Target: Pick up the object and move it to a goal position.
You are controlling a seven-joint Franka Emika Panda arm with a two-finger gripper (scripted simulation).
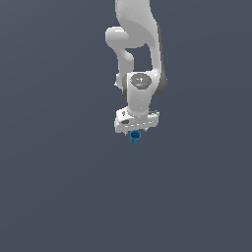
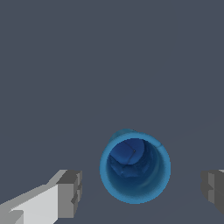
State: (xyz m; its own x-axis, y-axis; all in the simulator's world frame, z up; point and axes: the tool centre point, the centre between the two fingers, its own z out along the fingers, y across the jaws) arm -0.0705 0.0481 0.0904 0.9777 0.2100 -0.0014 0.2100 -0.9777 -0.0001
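Observation:
The object is a small bright blue cylinder with a darker hollow top, standing upright on the grey floor. In the exterior view it sits right under the white gripper, in full view. In the wrist view the cylinder lies between the two grey fingertips, with a gap on each side. The gripper is open and touches nothing.
The white arm rises from the gripper toward the top of the exterior view. Plain dark grey floor lies all around. No goal marker shows.

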